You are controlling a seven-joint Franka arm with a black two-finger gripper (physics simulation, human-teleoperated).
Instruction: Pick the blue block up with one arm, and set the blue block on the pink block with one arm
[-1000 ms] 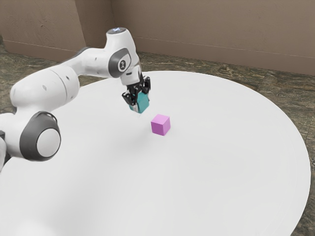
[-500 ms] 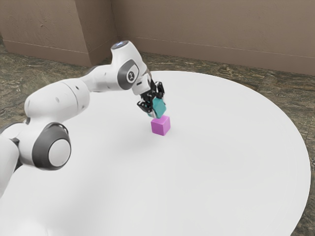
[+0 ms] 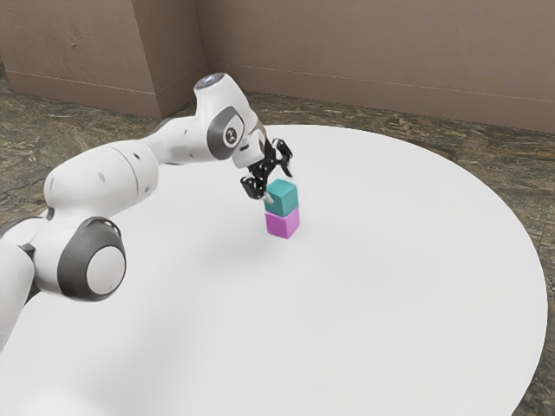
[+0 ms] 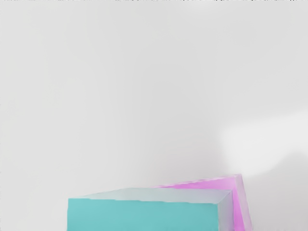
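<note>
The round white table (image 3: 390, 286) spreads across most of the exterior view, with a mottled stone floor (image 3: 69, 121) and a brown wall (image 3: 390, 43) behind it. My white arm (image 3: 130, 173) comes in from the exterior view's left and bends down toward the middle of the tabletop.

My gripper (image 3: 267, 172) hangs tilted at the end of the arm. Its black fingers are spread wide and have hold of nothing. One finger (image 3: 252, 187) points down low on the exterior view's left, and the other is raised higher toward the far side of the table.

The blue block (image 3: 282, 195), which is really teal in colour, sits on top of the pink block (image 3: 282, 224). Together they make a small two-high stack on the table. The stack stands just beside my gripper, on the exterior view's right of it and slightly lower. My lower finger is close to the blue block's side, but I cannot tell whether it touches it.

In the wrist view the blue block (image 4: 144, 214) lies right under my hand. The pink block (image 4: 238, 197) peeks out past one of its edges, so the two are turned a little off square. Bare white tabletop (image 4: 144, 72) lies beyond them.
</note>
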